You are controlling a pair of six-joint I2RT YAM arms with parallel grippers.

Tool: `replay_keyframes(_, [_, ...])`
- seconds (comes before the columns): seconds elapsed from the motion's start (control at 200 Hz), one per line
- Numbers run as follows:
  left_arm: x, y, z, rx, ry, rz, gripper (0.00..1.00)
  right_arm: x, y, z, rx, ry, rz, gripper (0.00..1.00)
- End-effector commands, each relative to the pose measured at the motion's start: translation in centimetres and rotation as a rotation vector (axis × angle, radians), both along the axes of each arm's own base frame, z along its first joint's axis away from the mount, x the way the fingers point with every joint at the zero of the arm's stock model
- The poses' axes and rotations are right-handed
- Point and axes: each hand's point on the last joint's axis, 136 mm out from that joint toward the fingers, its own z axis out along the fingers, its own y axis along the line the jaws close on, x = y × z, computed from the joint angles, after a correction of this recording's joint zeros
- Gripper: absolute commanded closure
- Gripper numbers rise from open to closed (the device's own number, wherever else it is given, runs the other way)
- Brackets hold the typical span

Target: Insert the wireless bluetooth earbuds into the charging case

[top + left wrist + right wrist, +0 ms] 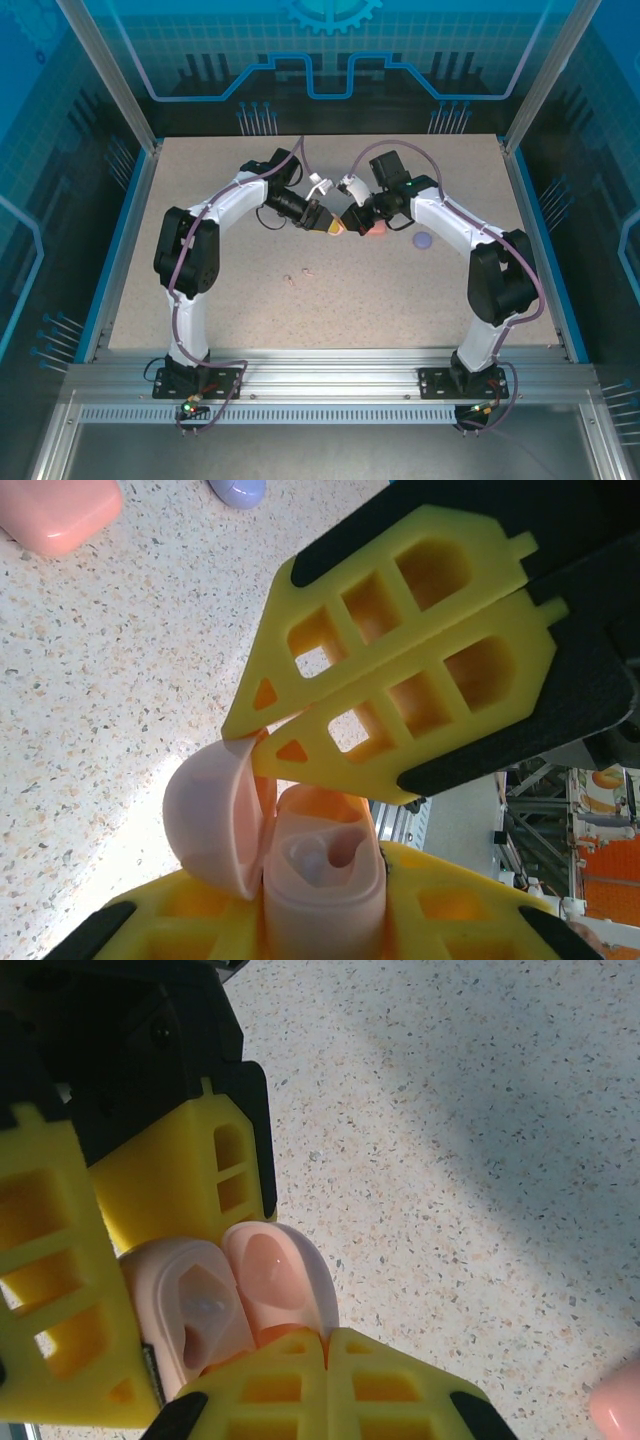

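Observation:
My left gripper (pixel 320 920) is shut on a pale pink charging case (pixel 322 895), which stands upright between its yellow fingers with its lid (pixel 212 820) swung open to the left. A pale rounded shape lies in one well; I cannot tell whether it is an earbud. My right gripper (pixel 252 742) comes in from the upper right, shut, with its tips against the lid by the hinge. From the right wrist, the right gripper (pixel 325 1338) is shut just below the lid (pixel 280 1275). Two tiny pale earbuds (pixel 298 275) lie on the table in front of the arms.
A coral-orange case (pixel 377 229) lies closed just right of the grippers, and a purple case (pixel 423 240) lies a little further right. Both arms (pixel 335 222) meet over the speckled table (pixel 250 310), which has raised blue edges.

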Motion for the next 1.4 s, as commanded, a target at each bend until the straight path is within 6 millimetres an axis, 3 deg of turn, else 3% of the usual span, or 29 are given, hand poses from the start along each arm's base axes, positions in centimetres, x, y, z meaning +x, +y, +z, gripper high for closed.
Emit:
replay_keyframes(0.0, [0.0, -0.6, 1.1, -0.046, -0.009, -0.022, 0.77, 0.4, 0.7, 1.2, 0.008, -0.031, 0.016, 1.0])
replay_keyframes(0.205, [0.0, -0.5, 1.2, -0.046, -0.015, -0.022, 0.97, 0.9, 0.3, 1.7, 0.006, -0.039, -0.023, 1.0])
replay_keyframes(0.385, [0.7, 0.0, 0.9, -0.025, -0.046, 0.011, 1.0, 1.4, -1.2, 4.4, 0.091, -0.068, -0.105, 0.6])
replay_keyframes(0.625, [2.6, 1.8, 1.2, -0.002, -0.134, 0.139, 1.0, 0.8, -4.4, 6.6, 0.096, -0.109, -0.237, 0.4])
replay_keyframes(0.815, [3.2, 3.0, 2.2, 0.036, -0.254, 0.235, 1.0, 1.1, -6.6, 6.9, 0.059, -0.115, -0.376, 0.36])
replay_keyframes(1.065, [2.9, 5.1, 4.4, 0.06, -0.428, 0.394, 1.0, 1.1, -8.0, 5.6, 0.045, -0.068, -0.505, 0.36])
replay_keyframes(1.396, [2.4, 8.6, 6.3, 0.057, -0.652, 0.626, 1.0, -0.5, -7.2, 3.8, 0.05, 0.052, -0.608, 0.35])
